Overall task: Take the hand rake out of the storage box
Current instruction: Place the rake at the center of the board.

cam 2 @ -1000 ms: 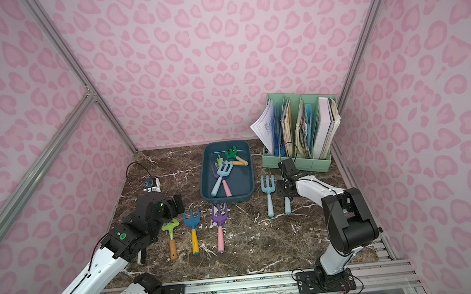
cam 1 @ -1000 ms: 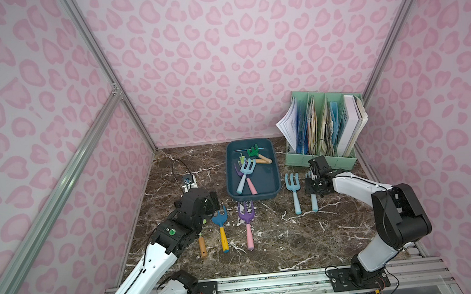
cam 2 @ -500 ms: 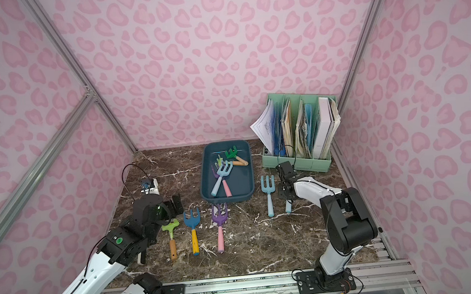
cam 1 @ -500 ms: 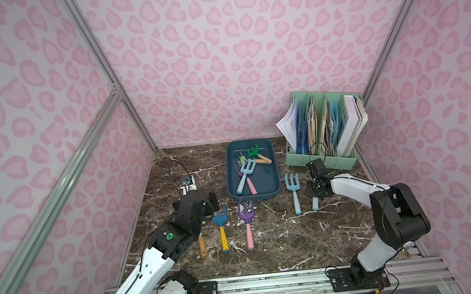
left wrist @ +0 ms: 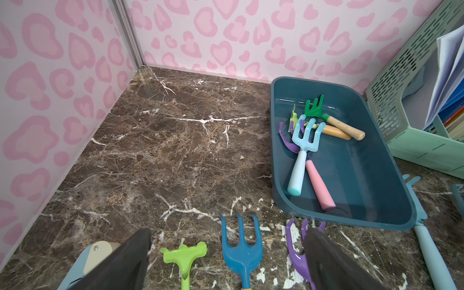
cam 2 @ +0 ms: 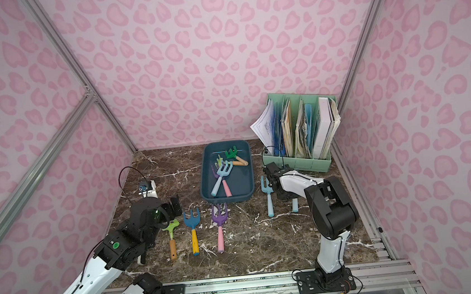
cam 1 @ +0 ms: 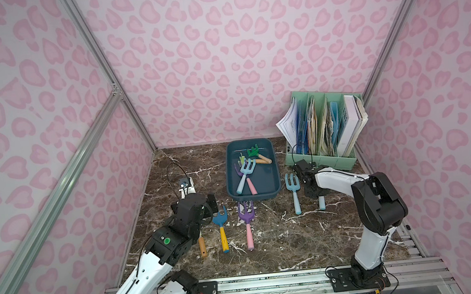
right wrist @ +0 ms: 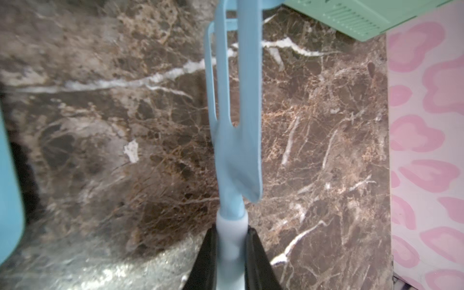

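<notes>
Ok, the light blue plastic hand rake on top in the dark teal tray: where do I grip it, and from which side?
Probably mid-handle, from straight above. The light blue plastic hand rake rests over the purple rake with the pink handle, so its handle is uppermost and free, while the walls of the dark teal plastic tray block a sideways approach. Close across it.

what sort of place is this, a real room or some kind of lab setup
Most likely a staged robot test booth, not a lived-in room: pink heart-patterned wall panels held by bare aluminium frame bars, and two white robot arms bolted to a metal rail along a brown marble-look tabletop.
</notes>
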Robot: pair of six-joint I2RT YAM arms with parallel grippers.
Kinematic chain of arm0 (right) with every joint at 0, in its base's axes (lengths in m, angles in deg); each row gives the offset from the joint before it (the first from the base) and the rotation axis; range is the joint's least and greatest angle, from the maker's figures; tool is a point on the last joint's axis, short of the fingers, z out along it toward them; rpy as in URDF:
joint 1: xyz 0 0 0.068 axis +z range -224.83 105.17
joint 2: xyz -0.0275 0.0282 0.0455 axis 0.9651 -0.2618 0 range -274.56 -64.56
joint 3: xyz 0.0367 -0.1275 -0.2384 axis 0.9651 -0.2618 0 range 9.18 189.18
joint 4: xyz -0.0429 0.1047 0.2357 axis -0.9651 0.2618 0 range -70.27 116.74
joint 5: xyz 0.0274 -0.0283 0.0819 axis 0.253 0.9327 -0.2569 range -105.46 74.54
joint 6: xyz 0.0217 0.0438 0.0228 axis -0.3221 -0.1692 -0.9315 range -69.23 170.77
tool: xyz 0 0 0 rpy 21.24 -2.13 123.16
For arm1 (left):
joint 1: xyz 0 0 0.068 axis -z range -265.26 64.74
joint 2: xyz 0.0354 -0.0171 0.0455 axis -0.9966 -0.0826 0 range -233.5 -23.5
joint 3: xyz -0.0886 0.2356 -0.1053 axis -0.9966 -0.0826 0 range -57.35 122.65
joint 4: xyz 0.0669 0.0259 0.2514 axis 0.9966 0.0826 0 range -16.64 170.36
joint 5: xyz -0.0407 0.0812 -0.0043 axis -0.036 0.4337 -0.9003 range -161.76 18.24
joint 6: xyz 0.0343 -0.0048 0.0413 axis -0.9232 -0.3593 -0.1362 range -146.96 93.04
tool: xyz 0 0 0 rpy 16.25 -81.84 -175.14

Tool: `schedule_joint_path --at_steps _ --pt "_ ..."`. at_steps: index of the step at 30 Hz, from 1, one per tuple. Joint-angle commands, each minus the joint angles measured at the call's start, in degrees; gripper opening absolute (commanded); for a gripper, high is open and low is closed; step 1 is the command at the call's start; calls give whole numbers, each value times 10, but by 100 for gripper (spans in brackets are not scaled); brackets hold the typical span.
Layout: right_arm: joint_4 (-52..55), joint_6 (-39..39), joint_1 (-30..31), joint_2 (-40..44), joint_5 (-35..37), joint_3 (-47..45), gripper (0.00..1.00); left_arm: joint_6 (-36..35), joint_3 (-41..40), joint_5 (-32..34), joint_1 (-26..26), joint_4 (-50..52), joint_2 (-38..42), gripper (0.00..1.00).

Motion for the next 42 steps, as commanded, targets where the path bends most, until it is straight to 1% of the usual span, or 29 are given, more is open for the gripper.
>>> schedule_joint_path --at_steps 1,2,3,6,8,10,14,16,18,20,24,26,29,32,34,36,39,40,42 --pt "-2 1 6 -9 -29 7 30 -6 2 8 1 7 -4 98" --pt "-9 7 7 -4 -43 6 38 -7 3 8 1 7 -4 99" --pt "-24 15 8 5 -63 2 42 -7 3 8 1 7 -6 98" --pt "-64 30 6 44 -122 -14 46 -7 5 9 1 7 -11 99" --pt "-80 35 1 69 -146 -23 49 -7 6 9 1 8 -13 98" --pt "-96 36 -13 99 -167 -38 52 -7 6 9 1 8 -12 98" --pt "-162 29 -57 163 -247 -108 56 -7 5 10 1 8 -11 99" --pt "-186 24 -79 181 -272 -139 56 -7 5 9 1 8 -11 99" --pt "-213 24 -97 193 -302 -166 53 -7 4 8 1 7 -11 99" --pt "-249 24 -115 199 -347 -190 52 -7 5 9 1 9 -10 98" --pt "-258 26 -125 175 -370 -191 48 -7 3 10 1 8 -6 99" --pt "-263 24 -124 165 -377 -191 42 -7 2 11 1 7 -4 99" --pt "-254 20 -124 156 -357 -190 31 -7 2 13 2 8 -3 99" --pt "-246 18 -122 150 -347 -190 21 -7 2 15 3 8 -1 98" --pt "-223 16 -114 154 -319 -185 16 -7 3 15 3 9 1 99" --pt "-177 15 -98 160 -263 -168 12 -7 1 17 4 9 3 98" --pt "-56 -8 -54 154 -124 -110 9 -8 2 17 4 9 4 99" --pt "-9 -21 -37 143 -73 -86 9 -8 2 17 4 8 3 99" --pt "55 -36 -21 115 -14 -53 8 -8 2 17 6 9 4 99"
